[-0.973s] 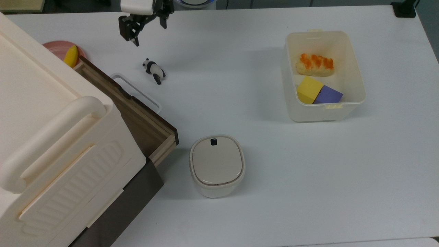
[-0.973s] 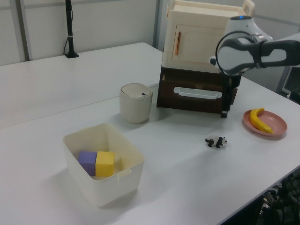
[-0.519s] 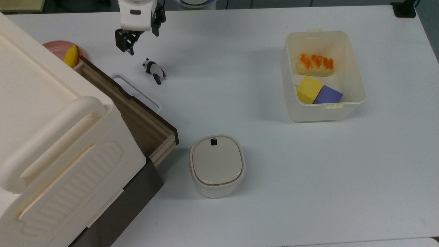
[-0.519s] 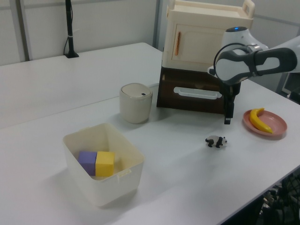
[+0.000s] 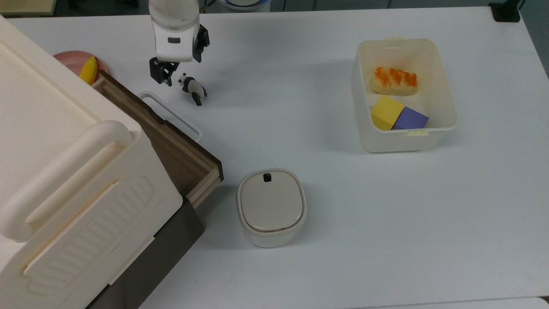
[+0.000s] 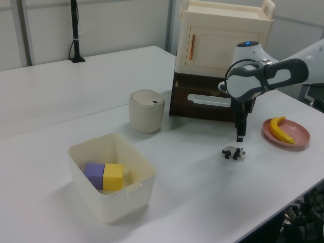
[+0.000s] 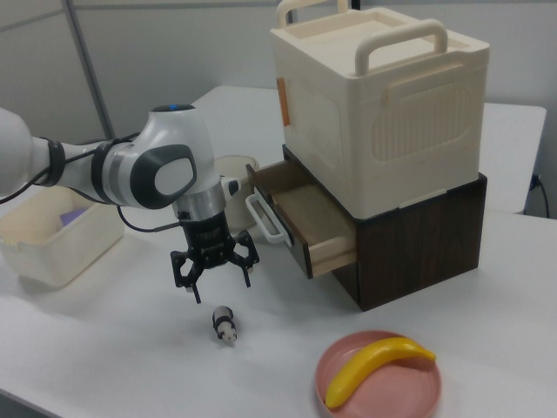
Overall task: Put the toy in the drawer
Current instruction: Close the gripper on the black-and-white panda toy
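The toy, a tiny black-and-white panda [image 5: 192, 88], lies on the white table just off the drawer's handle; it also appears in the left view [image 6: 233, 152] and the right view [image 7: 224, 326]. The drawer [image 5: 171, 148] stands pulled out of the cream cabinet, dark brown with a white loop handle [image 5: 171, 113], and its inside [image 7: 306, 213] looks bare. My gripper [image 7: 218, 272] hangs open a little above the panda and touches nothing. In the top view, one finger [image 5: 161, 74] of the gripper [image 5: 178, 64] sits just left of the panda's head.
A pink plate [image 5: 70, 60] with a banana [image 7: 374, 366] sits beside the cabinet [image 5: 64, 171]. A lidded cream pot [image 5: 271, 206] stands near the drawer's corner. A cream bin [image 5: 446, 86] at the top view's right holds yellow and purple blocks and a bread toy.
My gripper has come down to just above and beside the panda. The panda and drawer have not moved.
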